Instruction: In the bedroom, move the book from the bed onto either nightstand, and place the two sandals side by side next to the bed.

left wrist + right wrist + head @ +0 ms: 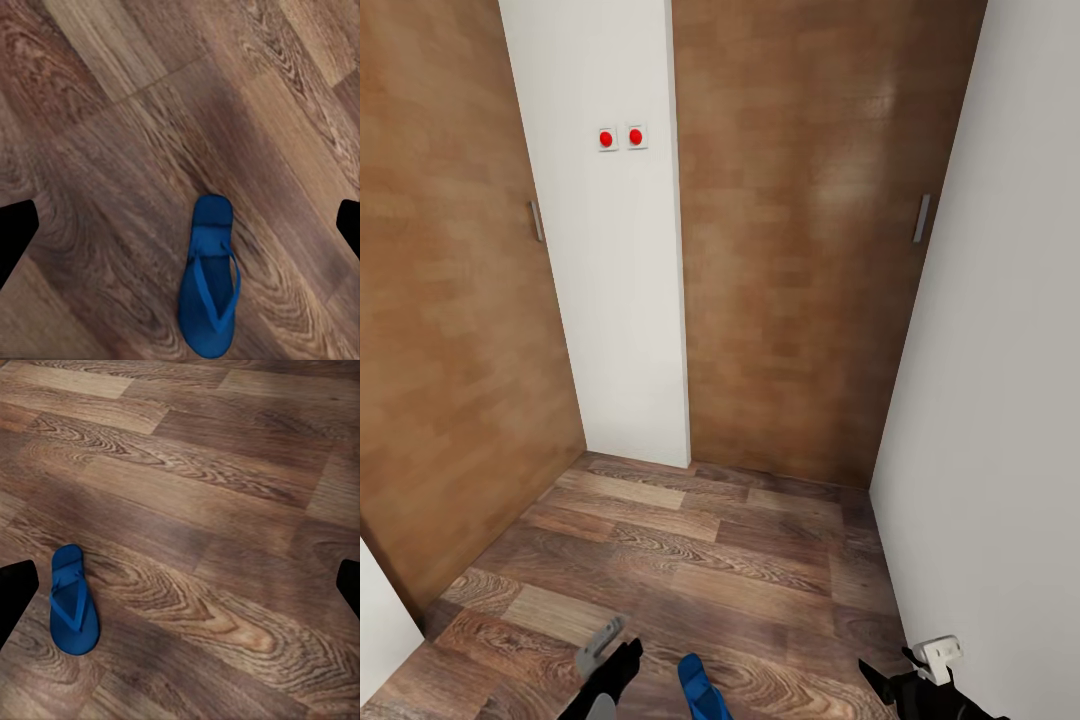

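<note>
Both arms hang low over the wood-plank floor [690, 540]: the left gripper [603, 650] and right gripper [920, 668] each have their fingers spread wide apart, holding nothing. One blue sandal [209, 277] lies flat on the planks between them, nearer the left. Farther off, two wooden doors [800, 250] flank a white wall strip [615, 300] bearing two red-buttoned switches [622, 137].

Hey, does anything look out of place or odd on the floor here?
One blue sandal lies alone on the wood floor, right side up, between the two arms in the head view. No partner sandal is beside it. Nothing looks spilled or damaged.
</note>
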